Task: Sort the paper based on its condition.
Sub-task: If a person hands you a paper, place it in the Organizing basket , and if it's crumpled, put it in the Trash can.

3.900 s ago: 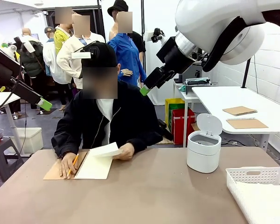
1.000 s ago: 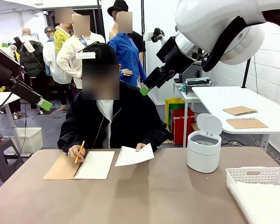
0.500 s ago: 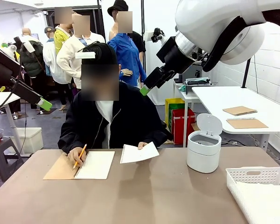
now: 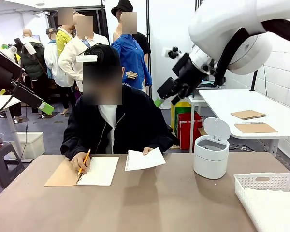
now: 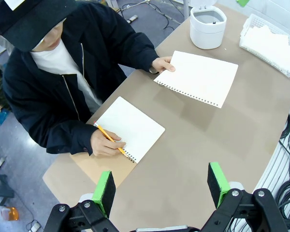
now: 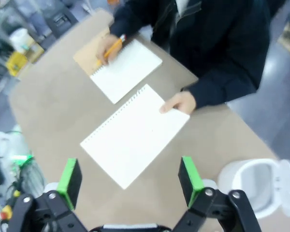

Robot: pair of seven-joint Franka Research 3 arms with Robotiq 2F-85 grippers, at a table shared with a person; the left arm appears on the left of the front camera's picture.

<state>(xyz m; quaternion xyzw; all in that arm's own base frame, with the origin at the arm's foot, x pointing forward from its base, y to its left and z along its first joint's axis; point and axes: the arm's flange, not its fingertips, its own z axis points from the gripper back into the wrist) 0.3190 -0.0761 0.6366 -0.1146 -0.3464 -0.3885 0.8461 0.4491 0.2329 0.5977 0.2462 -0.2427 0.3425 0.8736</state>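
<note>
The loose paper [image 4: 144, 160] is held up off the desk [image 4: 150, 203] in the person's fingers [image 4: 147, 151], long edge slanting away, almost directly below the right hand [image 6: 129, 176], whose fingers are spread wide like the farther left hand's [image 5: 160, 186].

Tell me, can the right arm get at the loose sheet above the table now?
Probably yes. The right gripper is open above the sheet, with nothing between them. Only the person's hand holds it up near one corner, away from the near edge.
</note>
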